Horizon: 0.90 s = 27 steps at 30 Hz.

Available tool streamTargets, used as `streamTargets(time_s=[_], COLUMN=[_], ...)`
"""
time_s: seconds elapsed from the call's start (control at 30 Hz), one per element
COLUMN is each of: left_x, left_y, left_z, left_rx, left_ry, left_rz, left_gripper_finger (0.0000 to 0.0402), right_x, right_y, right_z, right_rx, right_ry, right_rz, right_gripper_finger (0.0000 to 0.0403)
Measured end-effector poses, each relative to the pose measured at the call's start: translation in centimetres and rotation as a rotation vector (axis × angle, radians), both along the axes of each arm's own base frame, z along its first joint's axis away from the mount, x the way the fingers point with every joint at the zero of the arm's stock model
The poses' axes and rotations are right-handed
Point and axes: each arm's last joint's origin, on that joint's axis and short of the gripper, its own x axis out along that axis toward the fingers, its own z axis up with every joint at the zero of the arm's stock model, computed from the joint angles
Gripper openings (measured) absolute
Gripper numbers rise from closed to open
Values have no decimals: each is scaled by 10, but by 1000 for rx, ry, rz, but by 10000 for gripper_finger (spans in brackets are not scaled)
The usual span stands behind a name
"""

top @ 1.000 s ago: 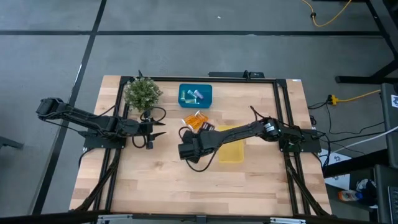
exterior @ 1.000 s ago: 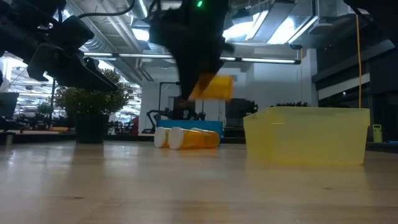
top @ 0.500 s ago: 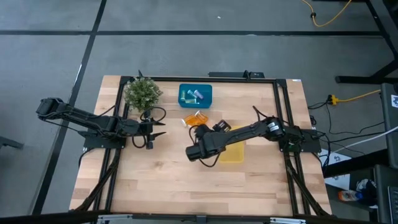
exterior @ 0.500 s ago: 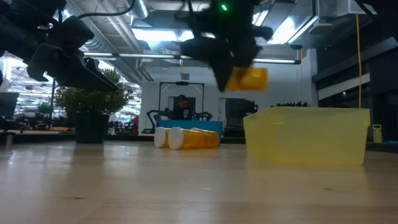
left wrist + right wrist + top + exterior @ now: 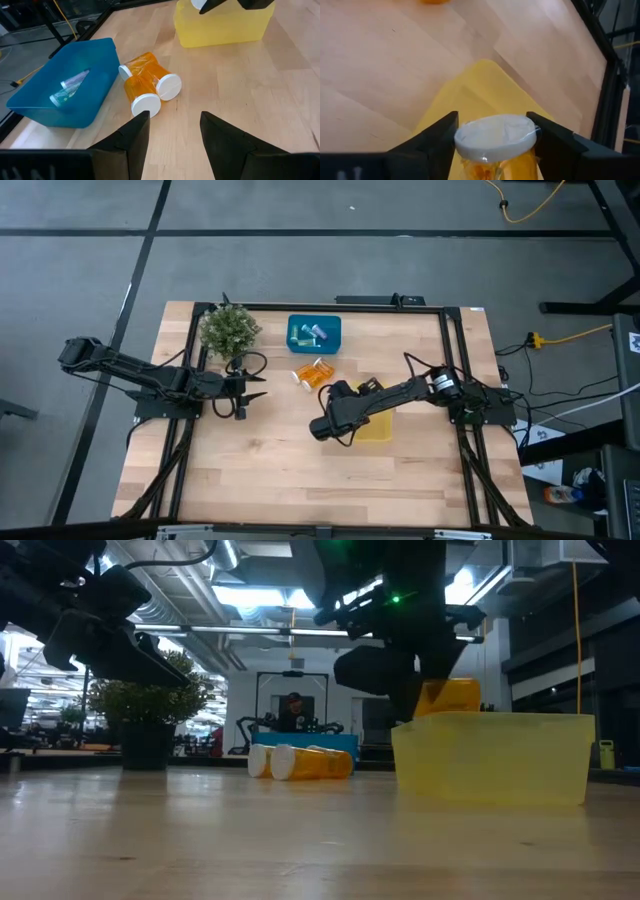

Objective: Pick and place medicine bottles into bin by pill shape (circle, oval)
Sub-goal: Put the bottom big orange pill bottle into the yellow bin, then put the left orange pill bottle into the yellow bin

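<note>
My right gripper [image 5: 366, 386] is shut on an orange bottle with a white cap [image 5: 496, 145]. It holds the bottle just above the left rim of the yellow bin [image 5: 490, 755], over the bin's far left corner. My left gripper [image 5: 172, 125] is open and empty, hovering at the table's left [image 5: 258, 386]. Three more orange bottles [image 5: 313, 373] lie on their sides on the table between the two bins. The blue bin [image 5: 315, 332] holds pale teal bottles [image 5: 70, 87]. My right gripper pinches the orange bottle between its two fingers, on opposite sides of the body just under the white cap [image 5: 496, 132]. The fingers come from above, pointing down. The bottle is lifted clear, its lower edge level with the yellow bin's rim [image 5: 448, 698].
A potted plant [image 5: 230, 330] stands at the far left, beside my left arm. Bare wood stretches across the table's near half. A black frame [image 5: 395, 302] runs along the far and side edges.
My right gripper has carried the orange bottle toward the table's right edge, from above the loose bottles to over the yellow bin. It has then come down to the bin's rim. The bottle has stayed in the hold.
</note>
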Motion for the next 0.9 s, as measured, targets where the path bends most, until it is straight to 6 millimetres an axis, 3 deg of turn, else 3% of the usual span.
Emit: streamTargets(time_s=[0.27,0.53,0.77,0.9], left_x=[0,0,0,0], left_y=[0,0,0,0], left_z=[0,0,0,0], left_rx=[0,0,0,0], left_ry=[-1,-1,-1,-1], left_rz=[0,0,0,0], left_gripper_finger=[169,169,169,169], right_x=[0,1,16,30], right_y=[0,-1,-13,-24], right_z=[0,1,19,20], right_rx=[12,-24,-162,-148], right_ry=[-15,-23,-148,-219], right_rz=[-32,-10,46,77], right_gripper_finger=[276,284,284,284])
